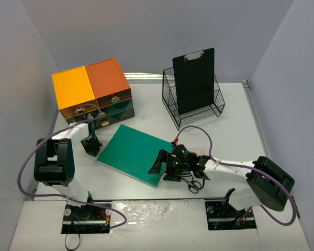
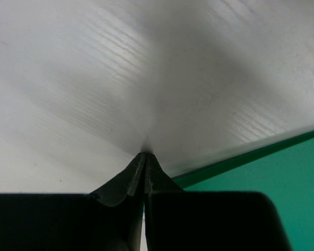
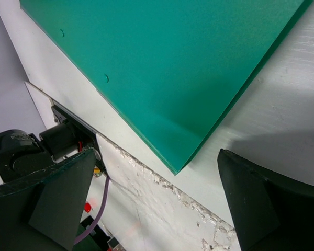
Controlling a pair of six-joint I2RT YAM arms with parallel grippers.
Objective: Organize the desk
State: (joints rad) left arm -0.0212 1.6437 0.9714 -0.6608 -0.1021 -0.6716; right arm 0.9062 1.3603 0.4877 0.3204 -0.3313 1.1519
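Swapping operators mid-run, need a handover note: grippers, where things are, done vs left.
Grippers: left gripper shut, empty, low over the desk beside the green board. The right gripper is open around the board's near corner, holding nothing.
Things: scissors lie on the desk under the right arm; clipboard stands in the wire rack; drawer unit far left.
Done: clipboard racked.
Left: board and scissors loose on the desk.

Black left tool and right tool, white links, purple cables

Orange-and-yellow-topped drawer unit at far left; green board flat in front; black clipboard upright in wire rack; scissors near board's corner.
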